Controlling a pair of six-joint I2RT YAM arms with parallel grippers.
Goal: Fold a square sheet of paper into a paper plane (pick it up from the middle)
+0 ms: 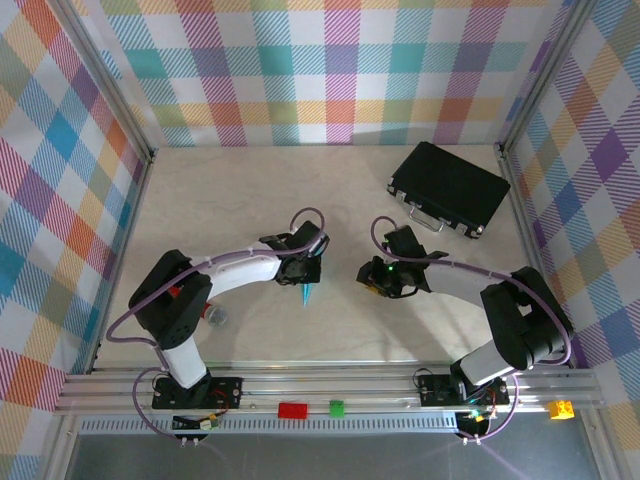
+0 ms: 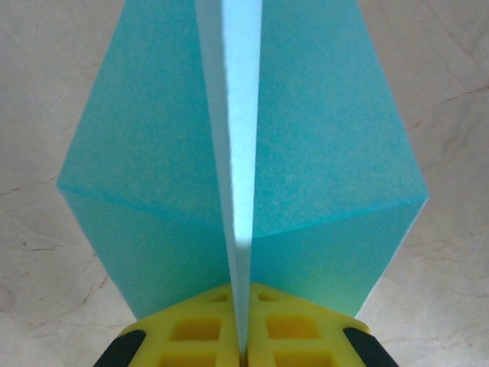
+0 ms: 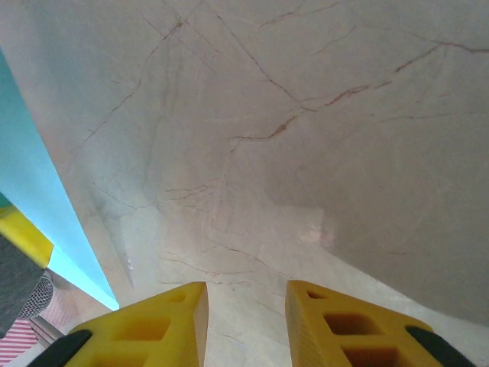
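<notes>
The table (image 1: pixel 250 200) is a pale beige marble-look top with thin brown veins, matte and lit evenly. 3 walls (image 1: pixel 330 70) of pastel plaid cloth in blue, pink, yellow and green close it in, set in aluminium posts. An aluminium rail (image 1: pixel 400 385) runs along the near edge and carries both arm bases. A red block (image 1: pixel 293 409), a green block (image 1: pixel 336 407) and a yellow block (image 1: pixel 560 408) sit along it. A black case (image 1: pixel 448 188) with metal trim lies flat at the far right of the table, turned at an angle and close beside the right gripper.

The left gripper (image 2: pixel 243 325) is clamped on the paper plane (image 2: pixel 153 153). Its 2 yellow fingers (image 2: pixel 191 332) press together on the upright centre fold, and the cyan wings spread to either side. From above, the plane is left of the table's middle, under the left wrist, with its narrow tip pointing toward the near edge. Whether the tip touches the marble I cannot tell.

The right gripper (image 3: pixel 246 306) stands nearby to the right, its fingers parted with bare marble showing between them and nothing held. In its own camera a strip of the cyan paper shows at the left edge.
</notes>
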